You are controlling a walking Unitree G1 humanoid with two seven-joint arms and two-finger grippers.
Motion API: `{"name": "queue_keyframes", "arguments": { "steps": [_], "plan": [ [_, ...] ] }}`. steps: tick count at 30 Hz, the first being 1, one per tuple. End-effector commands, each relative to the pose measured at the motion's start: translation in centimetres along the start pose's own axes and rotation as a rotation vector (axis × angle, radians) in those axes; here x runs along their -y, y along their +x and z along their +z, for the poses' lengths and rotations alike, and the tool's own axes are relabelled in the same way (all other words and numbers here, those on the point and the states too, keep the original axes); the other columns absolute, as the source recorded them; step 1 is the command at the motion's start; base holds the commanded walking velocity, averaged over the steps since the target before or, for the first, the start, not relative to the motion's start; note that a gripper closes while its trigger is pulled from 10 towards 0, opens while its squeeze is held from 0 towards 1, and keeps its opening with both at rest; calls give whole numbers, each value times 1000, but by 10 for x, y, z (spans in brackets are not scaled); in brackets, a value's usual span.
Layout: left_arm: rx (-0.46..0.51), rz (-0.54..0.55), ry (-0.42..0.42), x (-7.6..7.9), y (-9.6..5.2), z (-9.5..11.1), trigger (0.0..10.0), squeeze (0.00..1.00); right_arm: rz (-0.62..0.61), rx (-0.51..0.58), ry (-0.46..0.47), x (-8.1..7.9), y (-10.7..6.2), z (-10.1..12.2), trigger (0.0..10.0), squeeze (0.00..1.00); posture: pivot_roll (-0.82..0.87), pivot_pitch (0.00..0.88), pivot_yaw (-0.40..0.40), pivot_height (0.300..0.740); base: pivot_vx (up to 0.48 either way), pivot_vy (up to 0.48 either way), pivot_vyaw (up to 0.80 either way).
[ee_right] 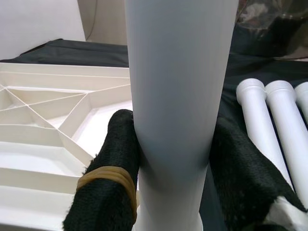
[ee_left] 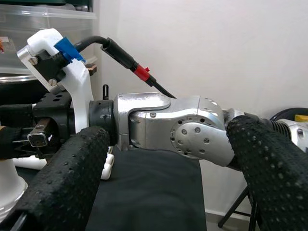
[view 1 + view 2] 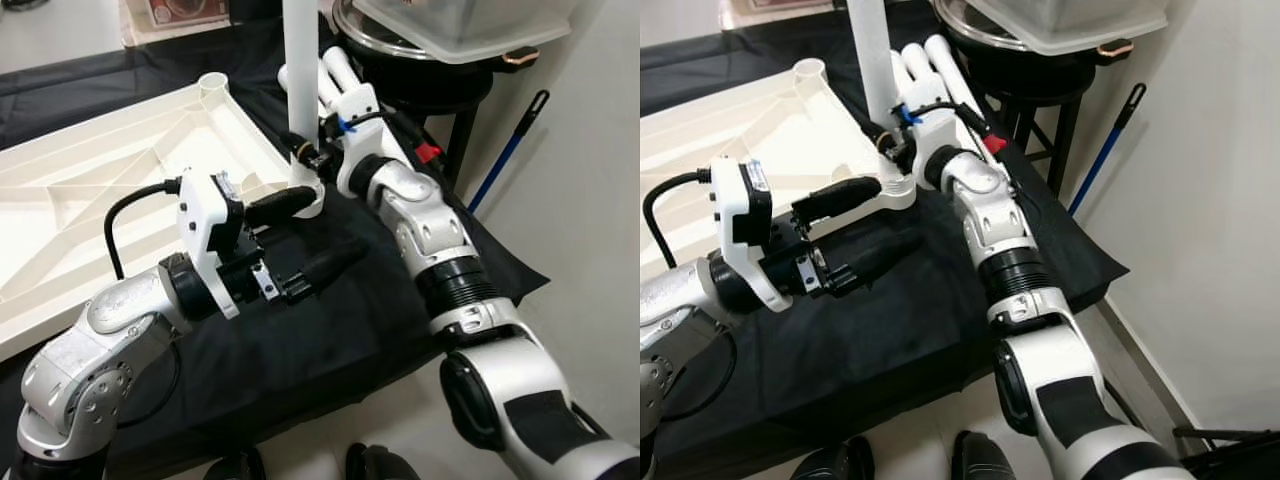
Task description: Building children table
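No legible text, brand, number or sign anywhere. A small pale sticker on the white plastic camera mount (image 3: 737, 205) of the left wrist, near left, is too blurred to read. A printed picture or box (image 3: 178, 14) at the far edge, beyond the black cloth, shows only reddish shapes, no letters that can be made out.
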State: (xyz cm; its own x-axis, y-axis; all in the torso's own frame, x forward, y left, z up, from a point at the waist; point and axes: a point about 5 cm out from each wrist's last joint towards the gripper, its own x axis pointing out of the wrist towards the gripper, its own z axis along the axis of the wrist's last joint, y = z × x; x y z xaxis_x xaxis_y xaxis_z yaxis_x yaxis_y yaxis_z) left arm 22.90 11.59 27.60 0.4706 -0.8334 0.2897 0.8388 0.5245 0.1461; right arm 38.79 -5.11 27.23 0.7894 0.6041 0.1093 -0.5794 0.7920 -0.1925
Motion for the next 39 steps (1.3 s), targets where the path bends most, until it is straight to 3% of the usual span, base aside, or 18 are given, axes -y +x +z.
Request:
{"name": "queue_keyframes", "arguments": {
  "steps": [1, 2, 3, 5, 6, 11, 13, 16, 18, 19, 20, 21, 22, 23, 29, 37, 38, 39],
  "plan": [
    [1, -8, -2, 2, 0, -2, 10000, 0, -30, -111, 19, -8, -3, -22, 10000, 0, 12, 243, -59, 740, 0, 0, 0],
    [2, -8, -2, 2, 0, -3, 10000, 0, -36, -112, 21, -9, -5, -20, 10000, 0, 12, 243, -59, 740, 0, 0, 0],
    [2, -8, -2, 2, 0, -3, 10000, 0, -39, -112, 22, -10, -6, -19, 10000, 588, 12, 243, -59, 740, 0, 0, 0],
    [2, -8, -3, 1, 0, -3, 10000, 0, -29, -100, 28, -9, -7, -17, 10000, 588, 9, 241, -57, 740, 0, 0, 0],
    [2, -10, -3, 1, 0, -3, 10000, 0, -18, -83, 46, -4, -10, -12, 10000, 1000, 8, 241, -55, 740, 0, 0, 0],
    [4, -14, -4, 1, 0, -4, 10000, 0, 72, -24, 74, 6, -19, 4, 10000, 1000, 6, 235, -54, 740, 0, 0, 0],
    [6, -16, -5, 1, 1, -4, 10000, 0, 111, -4, 71, 19, -26, 12, 10000, 1000, 7, 233, -54, 740, 0, 0, 0],
    [6, -16, -3, 2, 1, -4, 10000, 0, 225, 68, 32, 27, -35, 22, 10000, 1000, 9, 233, -53, 740, 0, 0, 0],
    [6, -16, -3, 2, 1, -4, 10000, 0, 225, 68, 32, 27, -35, 22, 10000, 1000, 9, 233, -53, 740, 0, 0, 0],
    [7, -16, -3, 1, 1, -3, 10000, 0, 277, 77, 19, 35, -39, 24, 10000, 1000, 9, 237, -47, 740, 0, 0, 0],
    [7, -18, -4, 1, 0, -3, 10000, 0, 338, 66, 4, 37, -42, 22, 10000, 839, 10, 237, -45, 740, 0, 0, 0],
    [7, -18, -4, 1, 0, -3, 10000, 0, 338, 66, 4, 37, -42, 22, 10000, 839, 10, 237, -45, 740, 0, 0, 0],
    [6, -19, -5, 2, 0, -3, 10000, 0, 363, 56, -11, 40, -43, 20, 10000, 86, 10, 237, -45, 740, 0, 0, 0],
    [6, -21, -6, 2, 0, -3, 10000, 0, 402, 60, 7, 43, -44, 19, 10000, 0, 18, 240, -45, 740, 0, 0, 0],
    [4, -24, -5, 2, -2, -1, 10000, 0, 385, 83, 30, 52, -33, 23, 10000, 0, 32, 250, -40, 740, 0, 0, 0],
    [-3, -22, -5, 4, -3, 0, 10000, 0, 418, 116, 12, 47, -20, 31, 10000, 0, 49, 259, -44, 740, 0, 0, 0],
    [-5, -20, -5, 4, -3, 0, 10000, 0, 432, 115, 7, 45, -19, 30, 6980, 0, 50, 260, -45, 740, 0, 0, 0],
    [-5, -20, -5, 4, -3, 0, 10000, 0, 432, 115, 7, 45, -19, 30, 6980, 0, 50, 260, -45, 740, 0, 0, 0]
  ]
}}
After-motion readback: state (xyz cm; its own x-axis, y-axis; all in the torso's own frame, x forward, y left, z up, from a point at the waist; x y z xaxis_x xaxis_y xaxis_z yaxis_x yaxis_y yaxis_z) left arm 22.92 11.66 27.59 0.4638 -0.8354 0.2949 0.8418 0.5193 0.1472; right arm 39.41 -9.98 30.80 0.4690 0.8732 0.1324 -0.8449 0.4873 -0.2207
